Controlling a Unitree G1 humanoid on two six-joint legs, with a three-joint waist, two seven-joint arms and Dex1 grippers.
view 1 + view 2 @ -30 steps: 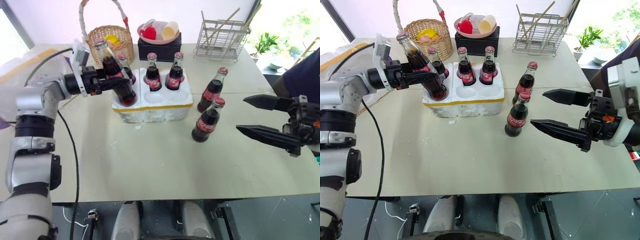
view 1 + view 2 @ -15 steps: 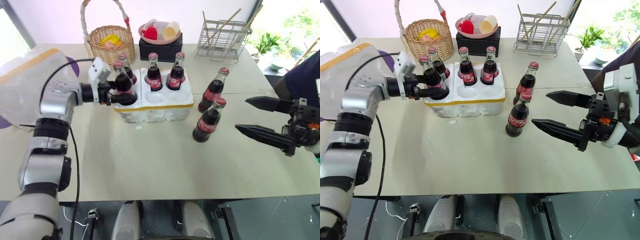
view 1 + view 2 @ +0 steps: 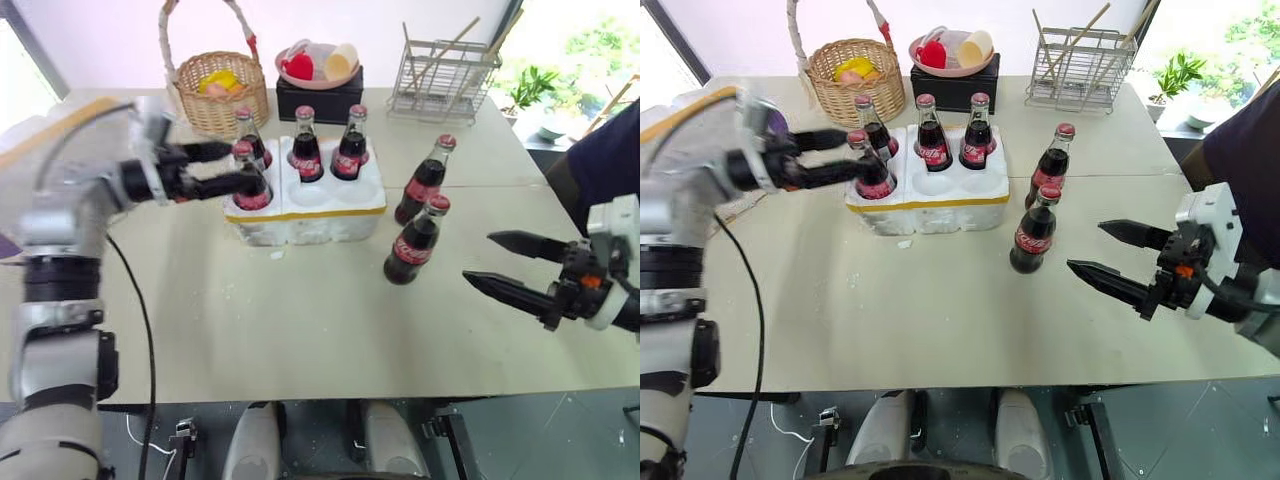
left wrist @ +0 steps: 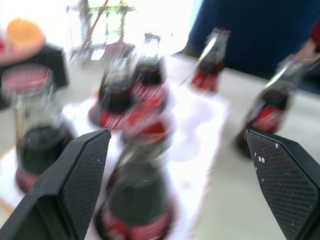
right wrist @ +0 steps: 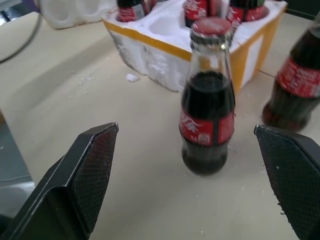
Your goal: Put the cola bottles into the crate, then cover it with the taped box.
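My arms are silver-grey segments with black joint bands, a black cable looping along the left one, and each claw (image 3: 222,167) has long, tapered black fingers (image 5: 90,175) with cross-hatched pads.

The left arm (image 3: 60,215) was smeared by motion blur, and the taped box (image 3: 685,125) behind it at the far left was cut off by the frame edge and largely covered by that arm (a yellow band was about all that could be made out). The cola bottles (image 4: 135,195) in the left wrist view were blurred, their labels unreadable. The contents of the wicker basket (image 3: 222,85) were too small to identify. A person's dark sleeve (image 3: 605,165) was cut off at the right edge.
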